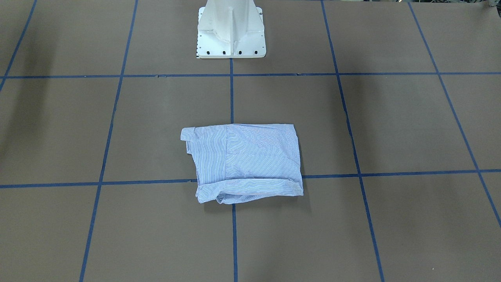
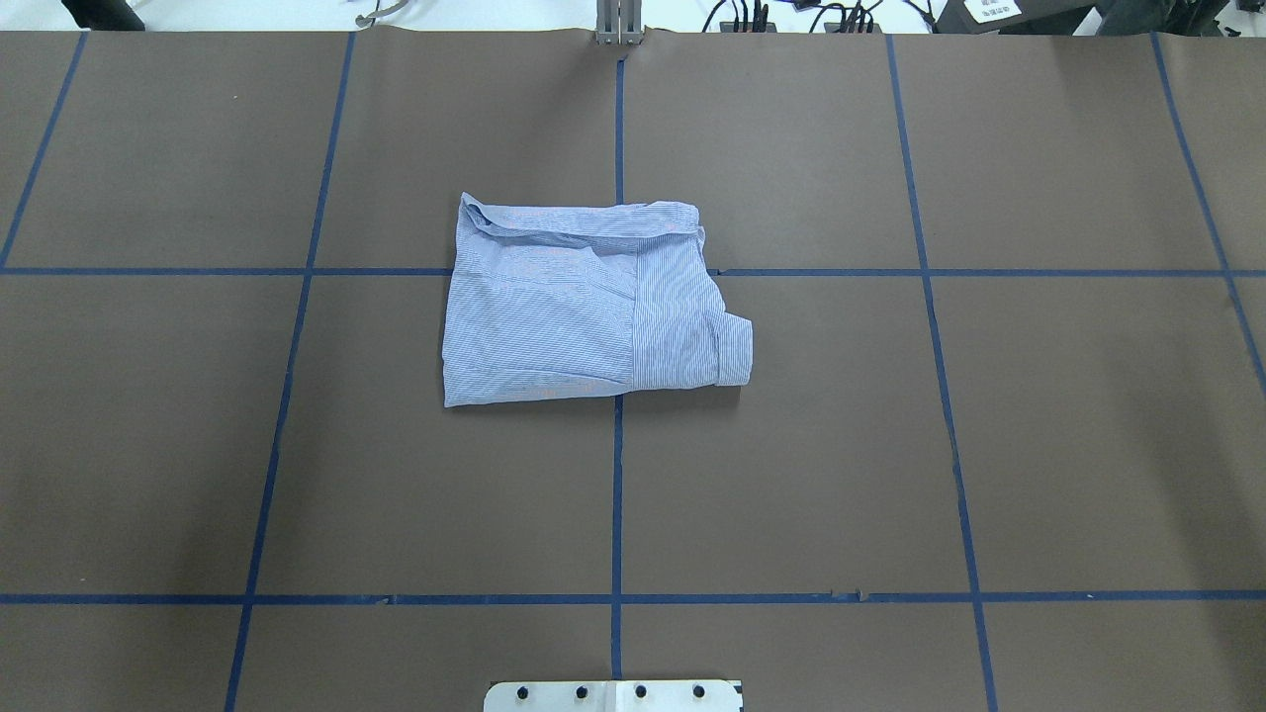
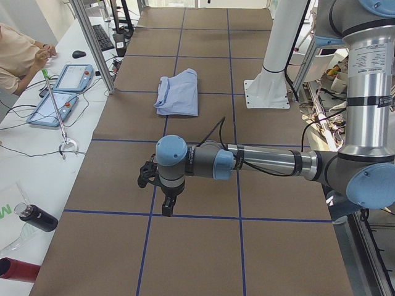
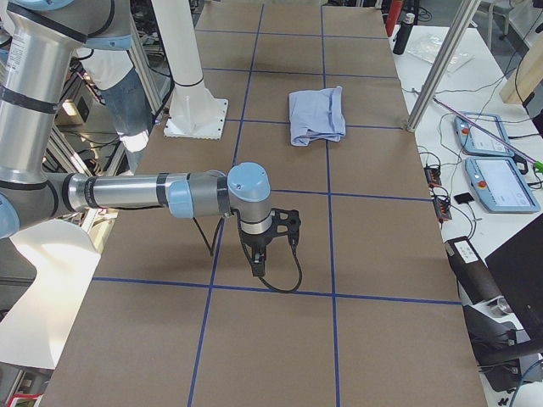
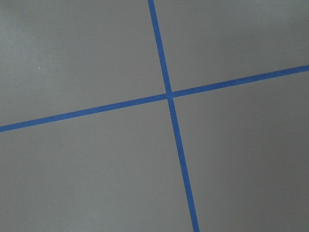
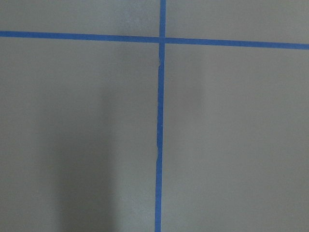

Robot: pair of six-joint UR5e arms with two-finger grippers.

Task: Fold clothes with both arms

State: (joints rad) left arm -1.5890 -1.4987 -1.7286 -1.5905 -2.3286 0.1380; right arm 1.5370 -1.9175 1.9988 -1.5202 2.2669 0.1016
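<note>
Found shirt point(image 2: 584, 302) folded central on counter point(image 2: 940, 445), well apart from left arm point(image 3: 265, 161) and right arm point(image 4: 127, 191); cannot tell jaws' opening, see no cloth held; risk unrolling bulky far edge if regrasped.

Place: robotics lab
Tabletop: brown tabletop point(image 2: 791, 445), blue tape grid point(image 2: 617, 494)
Machines: left arm point(image 3: 265, 163), right arm point(image 4: 136, 191)
Bench: teach pendants point(image 3: 75, 78), keyboard point(image 3: 102, 37), seated operator point(image 3: 15, 58)

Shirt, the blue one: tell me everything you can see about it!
The shirt is light blue with thin white stripes and looks like soft cloth. It is folded into a rumpled, roughly square bundle lying flat on the brown table, over a crossing of blue tape lines. A banded end, maybe a cuff, pokes out on one side. Only the table touches it.
</note>
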